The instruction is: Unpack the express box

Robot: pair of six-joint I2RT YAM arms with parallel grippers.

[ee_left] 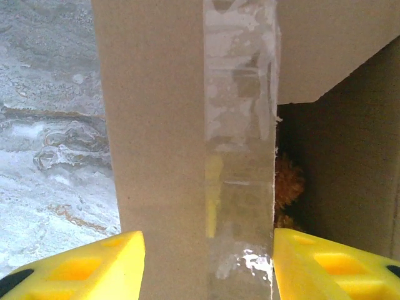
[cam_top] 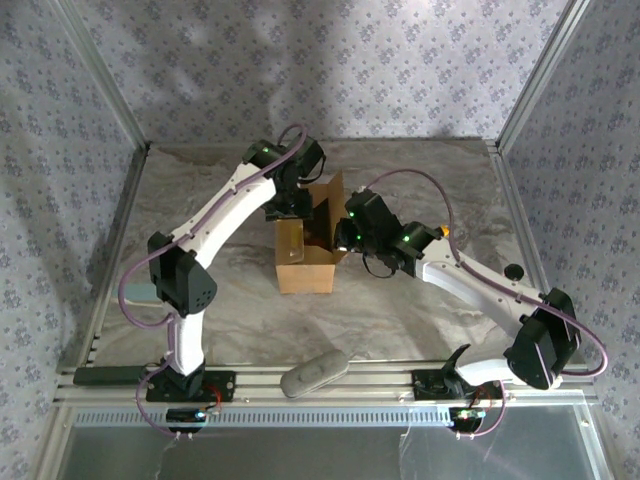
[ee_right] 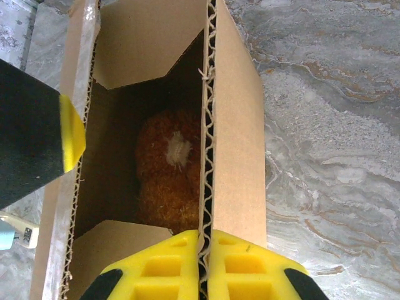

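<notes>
The express box (cam_top: 303, 262), a brown carton, stands open in the middle of the table. An orange-brown plush toy (ee_right: 167, 178) lies inside it, and a bit of its fur (ee_left: 289, 182) shows past a flap. My right gripper (ee_right: 204, 262) is shut on the corrugated edge of the right flap (ee_right: 234, 125), which stands upright. My left gripper (ee_left: 208, 234) is at the box's far end with its yellow fingers (ee_left: 94, 269) apart. The taped left flap (ee_left: 187, 125) spans the gap between them. In the top view the left gripper (cam_top: 287, 208) and right gripper (cam_top: 338, 237) flank the opening.
A grey oblong object (cam_top: 313, 373) lies at the near edge on the metal rail. A small black knob (cam_top: 514, 271) sits on the table at the right. A white device (ee_right: 15, 230) lies left of the box. Patterned walls enclose the marble tabletop (cam_top: 420, 300) on three sides.
</notes>
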